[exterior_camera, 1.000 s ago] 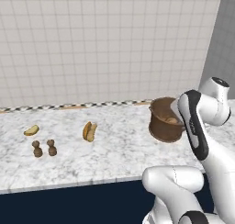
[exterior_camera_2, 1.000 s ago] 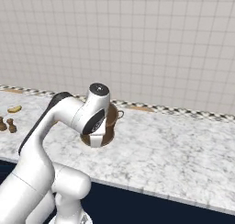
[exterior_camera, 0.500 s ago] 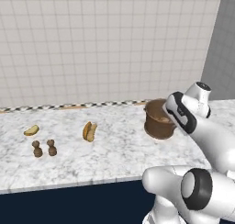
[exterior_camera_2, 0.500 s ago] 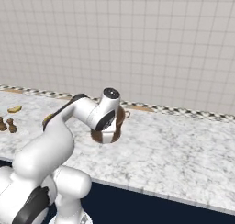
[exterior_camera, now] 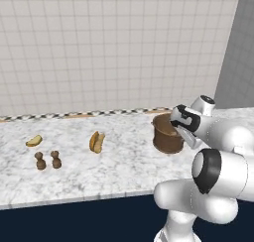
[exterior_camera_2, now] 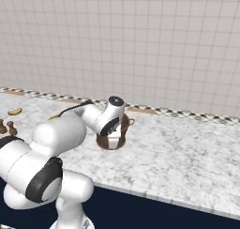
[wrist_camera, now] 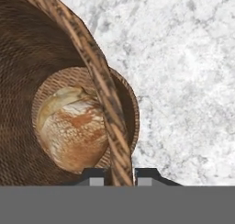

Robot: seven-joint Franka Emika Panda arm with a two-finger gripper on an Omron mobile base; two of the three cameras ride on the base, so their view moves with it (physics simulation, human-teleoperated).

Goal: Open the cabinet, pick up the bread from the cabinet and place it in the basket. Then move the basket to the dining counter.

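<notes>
On the white-grey marbled stone surface (exterior_camera: 124, 161), the round brown woven basket (exterior_camera: 166, 135) stands upright toward the back, near the strip of dark-and-light checkered trim (exterior_camera_2: 187, 114) that runs along the foot of the pale tiled wall (exterior_camera: 114, 42). Its small side handle (exterior_camera_2: 130, 122) sticks out on the right side in the right base view. Open marble stretches wide to the right of the basket in that view, bare all the way to the front edge, where the navy front (exterior_camera_2: 154, 209) drops away below.

From the hand view, the small rounded golden-brown bun (wrist_camera: 73, 129) lies at the bottom of the basket, resting on the woven floor and nearly filling it. The basket's rim (wrist_camera: 98, 85) runs diagonally through that view and passes straight between the two dark fingertips of the gripper (wrist_camera: 120, 176), one fingertip inside the basket and one outside. The fingers stand close on either side of the wall, but whether they press on it I cannot tell.

To the left of the basket in the left base view, well apart from it, lie a hot-dog-shaped roll (exterior_camera: 96, 141), a yellowish crescent piece (exterior_camera: 33, 141) and two small dark brown shakers (exterior_camera: 47, 160) side by side, nearer the front edge.
</notes>
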